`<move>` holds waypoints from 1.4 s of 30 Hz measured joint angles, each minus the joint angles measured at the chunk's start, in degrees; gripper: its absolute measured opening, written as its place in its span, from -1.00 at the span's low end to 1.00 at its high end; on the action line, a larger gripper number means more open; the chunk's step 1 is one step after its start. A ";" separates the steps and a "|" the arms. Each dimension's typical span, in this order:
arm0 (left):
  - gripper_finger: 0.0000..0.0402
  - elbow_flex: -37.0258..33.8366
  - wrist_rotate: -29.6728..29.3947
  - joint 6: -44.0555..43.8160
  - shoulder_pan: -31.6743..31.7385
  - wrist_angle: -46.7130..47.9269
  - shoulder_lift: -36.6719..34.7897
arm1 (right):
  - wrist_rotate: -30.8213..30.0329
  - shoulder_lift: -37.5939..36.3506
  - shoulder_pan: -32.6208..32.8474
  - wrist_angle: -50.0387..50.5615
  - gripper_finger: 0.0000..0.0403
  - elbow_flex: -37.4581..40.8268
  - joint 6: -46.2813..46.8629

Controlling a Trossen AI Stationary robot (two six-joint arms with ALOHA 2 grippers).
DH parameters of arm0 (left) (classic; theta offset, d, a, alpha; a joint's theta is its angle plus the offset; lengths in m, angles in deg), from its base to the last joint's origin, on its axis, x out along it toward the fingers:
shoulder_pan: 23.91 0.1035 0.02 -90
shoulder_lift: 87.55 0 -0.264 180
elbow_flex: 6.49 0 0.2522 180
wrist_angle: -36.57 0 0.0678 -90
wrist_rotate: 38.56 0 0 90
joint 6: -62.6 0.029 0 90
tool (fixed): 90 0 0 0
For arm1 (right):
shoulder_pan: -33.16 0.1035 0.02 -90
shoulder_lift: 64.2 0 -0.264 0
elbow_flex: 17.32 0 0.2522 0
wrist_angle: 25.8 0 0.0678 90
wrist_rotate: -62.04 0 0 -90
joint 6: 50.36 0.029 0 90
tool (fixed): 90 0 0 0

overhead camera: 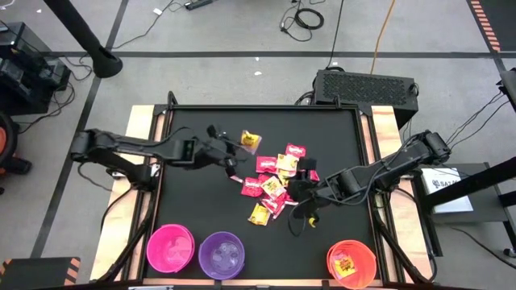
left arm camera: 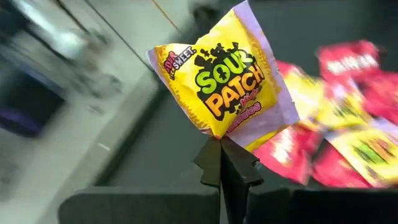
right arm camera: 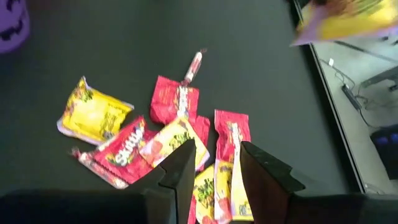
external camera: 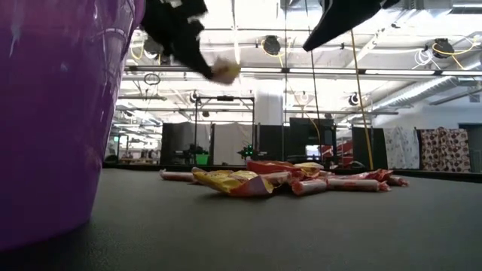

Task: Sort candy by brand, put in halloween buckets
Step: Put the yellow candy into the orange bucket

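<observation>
The left gripper (left arm camera: 222,163) is pinched tight on the bottom edge of a yellow candy packet (left arm camera: 224,78), which stands up above its dark fingertips; seen from overhead this packet (overhead camera: 251,142) hangs clear of the table, just beside the far edge of the candy pile (overhead camera: 278,177). The packet is flat, glossy and crinkled, with a pale sealed border. The right gripper (right arm camera: 214,163) hovers over the pile with its fingers spread and empty. The pile is a loose heap of shiny red and yellow wrappers on the matte black table (overhead camera: 193,201). Along the near edge stand three smooth round plastic pails: the pink bucket (overhead camera: 170,247), the purple bucket (overhead camera: 222,254) and the orange bucket (overhead camera: 351,262), which has a yellow packet inside
</observation>
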 joint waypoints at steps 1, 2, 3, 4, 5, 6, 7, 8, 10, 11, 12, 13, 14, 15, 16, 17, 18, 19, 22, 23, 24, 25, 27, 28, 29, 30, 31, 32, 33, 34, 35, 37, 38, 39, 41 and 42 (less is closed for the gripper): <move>-1.00 0.01 -3.83 2.67 -1.55 -0.92 -0.65 | -0.01 0.00 0.00 -0.65 -0.41 0.00 -0.45; -1.00 0.01 -7.43 5.73 -3.19 -2.12 -1.05 | -0.01 0.00 0.00 -1.23 -0.41 0.00 -0.85; -1.00 0.01 -10.84 8.63 -4.84 -4.27 -1.25 | -0.08 0.00 -0.01 -1.86 -0.41 -0.01 -1.21; -1.00 0.01 -13.78 11.94 -6.57 -6.71 -1.27 | -0.23 0.00 -0.05 -2.32 -0.41 -0.02 -1.55; -1.00 0.01 -15.67 15.37 -8.21 -8.95 -1.31 | -0.40 0.00 -0.12 -2.35 -0.41 -0.02 -1.76; -1.00 0.01 -17.13 18.99 -9.69 -11.35 -1.30 | -0.40 0.00 -0.28 -2.42 -0.41 -0.02 -1.76; -1.00 0.01 -18.44 22.57 -11.10 -13.57 -1.15 | -0.42 0.00 -0.49 -2.45 -0.41 -0.02 -1.76; -1.00 0.05 -19.91 25.48 -12.37 -15.59 -0.82 | -0.42 0.00 -0.73 -2.38 -0.41 -0.02 -1.66; -1.00 0.06 -24.11 29.45 -14.46 -17.98 -0.16 | -0.53 0.00 -1.14 -2.49 -0.41 -0.02 -1.49; -1.00 0.06 -26.15 30.59 -15.14 -18.71 0.08 | -0.76 0.00 -1.24 -2.67 -0.41 -0.02 -1.48; -1.00 0.06 -27.61 30.82 -15.65 -18.86 0.08 | -0.96 0.00 -1.33 -3.18 -0.41 -0.02 -1.47; -1.00 0.06 -28.46 30.88 -15.87 -18.86 0.06 | -1.06 0.00 -1.42 -3.69 -0.41 -0.02 -1.48; -1.00 0.06 -28.68 30.57 -16.07 -19.01 0.02 | -1.17 0.00 -1.44 -4.22 -0.41 -0.02 -1.59; -1.00 0.06 -28.68 30.52 -16.25 -19.01 0.04 | -1.28 0.00 -1.46 -5.03 -0.41 -0.02 -1.94; -1.00 0.06 -28.68 30.53 -16.53 -18.96 0.05 | -1.32 0.00 -1.46 -6.20 -0.41 -0.02 -2.52; -1.00 0.06 -28.65 30.55 -16.78 -18.91 0.06 | -1.47 0.00 -1.46 -7.69 -0.41 -0.02 -3.21; -1.00 0.06 -28.28 30.56 -17.03 -18.78 0.06 | -1.90 0.00 -1.46 -9.88 -0.41 -0.02 -3.88; -1.00 0.06 -26.79 30.57 -17.29 -18.48 0.03 | -3.01 0.03 -1.48 -12.78 -0.41 -0.02 -4.13; -1.00 0.06 -18.88 30.53 -17.80 -17.15 0.08 | -4.77 0.03 -2.05 -22.10 -0.38 -0.02 -4.85; -1.00 0.06 -17.56 30.49 -18.05 -17.19 0.08 | -3.94 -0.02 -2.39 -24.41 -0.35 -0.03 -5.69; -1.00 0.06 -16.86 30.49 -18.26 -17.28 0.08 | -3.05 -0.02 -2.71 -25.89 -0.32 -0.04 -6.42; -1.00 0.06 -16.52 30.51 -18.45 -17.25 0.05 | -2.59 -0.02 -3.08 -26.66 -0.28 -0.04 -6.76; -1.00 0.06 -16.16 30.54 -18.72 -16.77 0.04 | -2.58 -0.02 -3.74 -26.90 -0.20 -0.04 -7.28; -1.00 0.06 -15.96 30.57 -18.81 -16.62 0.07 | -2.56 -0.02 -4.00 -26.77 -0.15 -0.04 -7.60; -1.00 0.06 -15.83 30.57 -18.85 -16.61 0.08 | -2.58 -0.02 -4.16 -26.54 -0.10 -0.04 -7.85; -1.00 0.06 -15.79 30.58 -18.85 -16.65 0.06 | -2.58 -0.02 -4.30 -26.29 -0.05 -0.04 -7.97; -1.00 0.06 -15.79 30.66 -18.85 -16.70 0.06 | -2.57 -0.02 -4.44 -26.33 -0.01 -0.04 -8.11; -1.00 0.06 -15.79 30.73 -18.85 -16.67 0.06 | -2.59 -0.02 -4.44 -26.57 0.03 -0.04 -8.24; -1.00 0.06 -15.75 30.73 -18.85 -16.52 0.06 | -2.59 -0.02 -4.44 -27.05 0.07 -0.04 -8.38; -1.00 0.06 -15.71 30.73 -18.85 -16.19 0.06 | -2.58 -0.02 -4.44 -27.70 0.10 -0.04 -8.42; -1.00 0.06 -15.70 30.75 -18.85 -15.66 0.06 | -2.59 -0.02 -4.44 -28.28 0.13 -0.04 -8.49; -1.00 0.06 -15.65 30.83 -18.84 -14.34 0.06 | -2.57 -0.02 -4.49 -28.62 0.16 -0.04 -8.57; -1.00 0.06 -15.63 30.90 -18.82 -13.66 0.06 | -2.54 -0.02 -4.61 -28.70 0.16 -0.04 -8.57; -1.00 0.06 -15.63 30.91 -18.82 -13.28 0.06 | -2.52 -0.02 -4.79 -28.81 0.16 -0.04 -8.57; -1.00 0.06 -15.61 30.93 -18.82 -12.90 0.06 | -1.62 -0.02 -5.20 -28.86 0.16 -0.04 -8.67; -1.00 0.06 -15.59 30.96 -18.82 -12.81 0.06 | -0.23 -0.02 -5.40 -29.01 0.14 -0.04 -8.73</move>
